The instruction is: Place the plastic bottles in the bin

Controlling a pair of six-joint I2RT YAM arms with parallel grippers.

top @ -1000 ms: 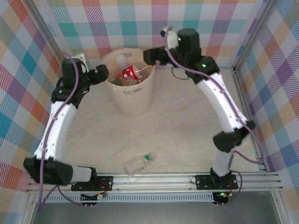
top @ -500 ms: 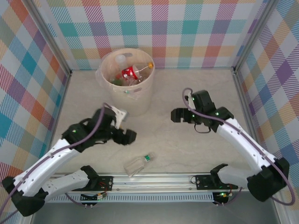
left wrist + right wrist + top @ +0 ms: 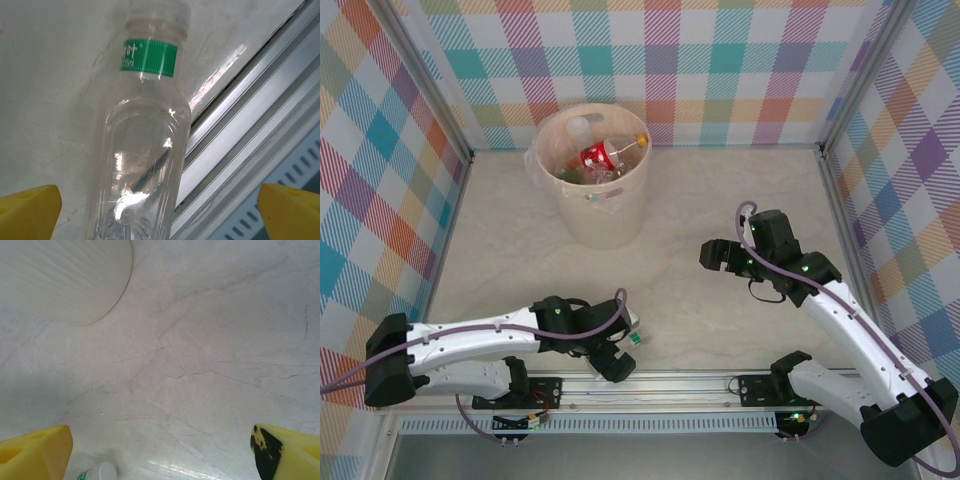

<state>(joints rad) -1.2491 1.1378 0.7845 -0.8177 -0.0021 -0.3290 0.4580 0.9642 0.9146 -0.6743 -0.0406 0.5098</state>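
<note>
- Left gripper (image 3: 160, 212) has come down over the loose bottle (image 3: 145, 140), jaws wide open.
- Right gripper (image 3: 160, 450) is open, holding nothing.
- Next: squeeze, carry to bin (image 3: 610, 222).

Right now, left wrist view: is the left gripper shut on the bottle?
No, the left gripper is open: its yellow fingertips stand clear of the bottle on both sides.

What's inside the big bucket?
The bin holds a heap of clear plastic bottles, some with red labels. Those on top cover whatever lies deeper, so the bottom cannot be seen.
</note>
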